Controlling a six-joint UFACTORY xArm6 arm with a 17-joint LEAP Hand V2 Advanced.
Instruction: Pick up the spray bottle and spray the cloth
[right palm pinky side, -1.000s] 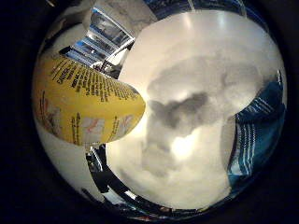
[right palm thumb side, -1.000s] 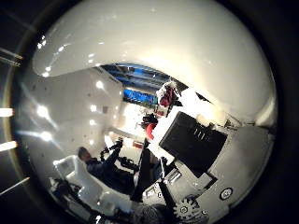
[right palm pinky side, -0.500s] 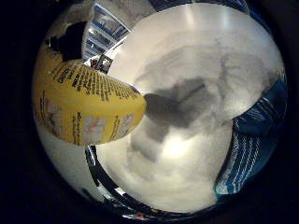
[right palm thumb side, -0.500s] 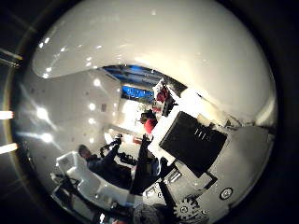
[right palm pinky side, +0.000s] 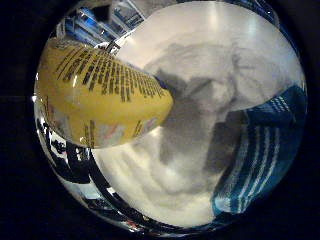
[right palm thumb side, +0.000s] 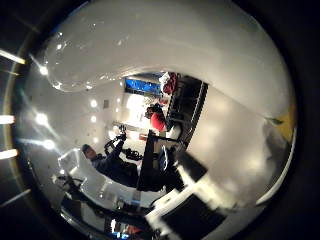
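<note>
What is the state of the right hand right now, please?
Right hand: cannot be told; no fingers clearly show. A yellow spray bottle fills much of the little-finger-side view, close to the palm.

Dense black print covered the yellow label of the spray bottle (right palm pinky side: 100, 95) — none of it could be read; no other text was legible.

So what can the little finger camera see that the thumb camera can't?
Only the little finger side view shows the yellow label of the spray bottle close to the palm, the white table, and the blue striped cloth lying on it. Only the thumb side view shows much of the room and the hand. Both probably share the bottle: a small yellow patch sits at the thumb view's edge.
</note>
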